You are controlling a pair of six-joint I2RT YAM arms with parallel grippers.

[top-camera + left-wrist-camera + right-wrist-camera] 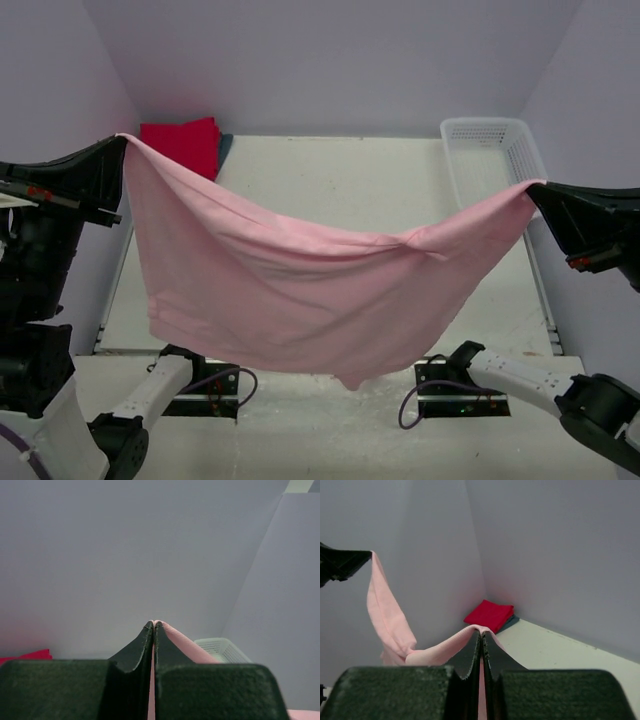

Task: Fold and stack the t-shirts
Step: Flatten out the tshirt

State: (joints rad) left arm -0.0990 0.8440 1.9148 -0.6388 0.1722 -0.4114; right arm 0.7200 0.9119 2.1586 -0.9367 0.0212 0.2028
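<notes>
Jaws on both arms are clamped tight on cloth: the left gripper (122, 140) pinches one upper corner of the pale pink t-shirt (300, 290) and the right gripper (532, 187) pinches the opposite corner, with a thin pink edge showing between the fingers in each wrist view. The shirt hangs in the air between them, sagging in a wide curve, its lower hem drooping toward the near edge of the table (340, 170). At the far left corner of the table lies the folded crimson-red t-shirt (183, 143), resting on the dark teal t-shirt (226, 146), which peeks out at its right side. The white mesh basket (490, 130) stands at the far right corner
</notes>
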